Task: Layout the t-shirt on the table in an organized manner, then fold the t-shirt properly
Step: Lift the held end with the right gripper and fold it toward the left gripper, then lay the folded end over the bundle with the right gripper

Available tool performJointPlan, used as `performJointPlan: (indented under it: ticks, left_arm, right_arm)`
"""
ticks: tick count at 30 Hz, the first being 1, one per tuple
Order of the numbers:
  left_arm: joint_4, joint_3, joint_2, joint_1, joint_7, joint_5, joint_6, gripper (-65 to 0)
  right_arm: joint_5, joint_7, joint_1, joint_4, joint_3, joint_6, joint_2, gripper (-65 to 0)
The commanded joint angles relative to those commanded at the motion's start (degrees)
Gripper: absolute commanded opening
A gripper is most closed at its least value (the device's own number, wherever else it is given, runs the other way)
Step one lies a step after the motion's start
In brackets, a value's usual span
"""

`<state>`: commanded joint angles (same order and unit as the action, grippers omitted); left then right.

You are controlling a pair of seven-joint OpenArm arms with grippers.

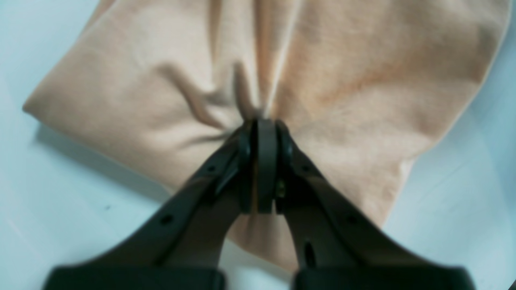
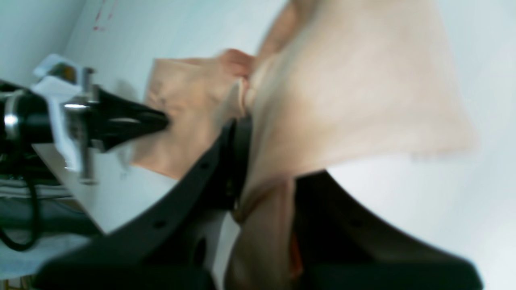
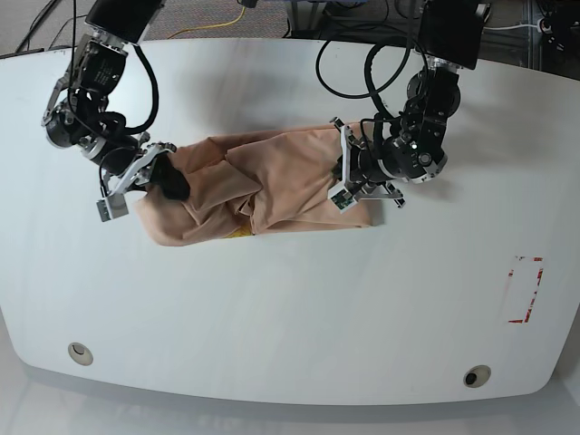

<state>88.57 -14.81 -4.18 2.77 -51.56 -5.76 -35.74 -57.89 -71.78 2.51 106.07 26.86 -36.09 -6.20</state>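
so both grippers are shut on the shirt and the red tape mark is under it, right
Not quite. Both the left gripper and right gripper are shut on the shirt, but the base view shows the red tape mark lying bare, well away from it.

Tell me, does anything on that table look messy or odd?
Yes. The peach cotton t-shirt is not laid flat: it is bunched into a creased strip across the glossy white table, stretched between the left pincer and right pincer, each pinching cloth. Nothing looks torn or spilled.
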Motion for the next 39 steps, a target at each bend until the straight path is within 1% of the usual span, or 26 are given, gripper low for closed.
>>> performJointPlan:
  ticks: [3,4,6,9,11,17,19,22,26,29,37,39]
  left_arm:
    - [0.0,-0.1,0.0,0.0,0.0,0.0,0.0,-65.0]
    - [0.0,-0.1,0.0,0.0,0.0,0.0,0.0,-65.0]
    - [0.0,-0.1,0.0,0.0,0.0,0.0,0.0,-65.0]
    - [0.0,-0.1,0.0,0.0,0.0,0.0,0.0,-65.0]
    - [0.0,-0.1,0.0,0.0,0.0,0.0,0.0,-65.0]
    - [0.1,0.0,0.0,0.1,0.0,0.0,0.0,-65.0]
    - [0.1,0.0,0.1,0.1,0.0,-0.1,0.0,-65.0]
    - [0.4,0.0,0.1,0.1,0.0,-0.3,0.0,-65.0]
    - [0.4,0.2,1.1,0.2,0.0,-0.2,0.0,-65.0]
    - [1.6,0.2,1.1,0.2,0.0,-0.3,0.0,-65.0]
    - [6.9,0.5,1.1,0.2,0.0,-0.3,-0.1,-65.0]
    - [8.1,2.0,1.0,0.1,-0.1,-0.3,-0.1,-65.0]
  right_arm:
    - [0.2,0.0,0.0,1.8,-2.3,0.26,2.3,-65.0]
    - [0.2,0.0,0.0,2.1,-3.5,0.88,3.4,-65.0]
    - [0.1,0.0,0.0,2.2,-5.6,2.46,4.7,-65.0]
    - [0.0,0.5,0.0,2.2,-8.3,3.87,5.1,-65.0]
    - [0.0,1.2,0.0,2.2,-10.2,4.31,5.7,-65.0]
    - [0.4,1.8,0.0,1.8,-14.1,4.57,7.1,-65.0]
    - [0.4,1.8,0.0,1.8,-15.6,5.27,8.1,-64.8]
    - [0.5,1.8,0.0,1.8,-16.5,6.07,8.6,-64.8]
    - [2.5,2.2,0.0,1.0,-16.6,5.8,9.0,-64.8]
    - [4.0,2.2,-0.1,0.9,-16.6,5.54,9.0,-64.8]
    - [4.4,2.2,-0.1,0.9,-16.4,5.45,8.5,-64.8]
    - [4.4,2.2,-0.1,0.9,-16.3,5.45,7.9,-64.8]
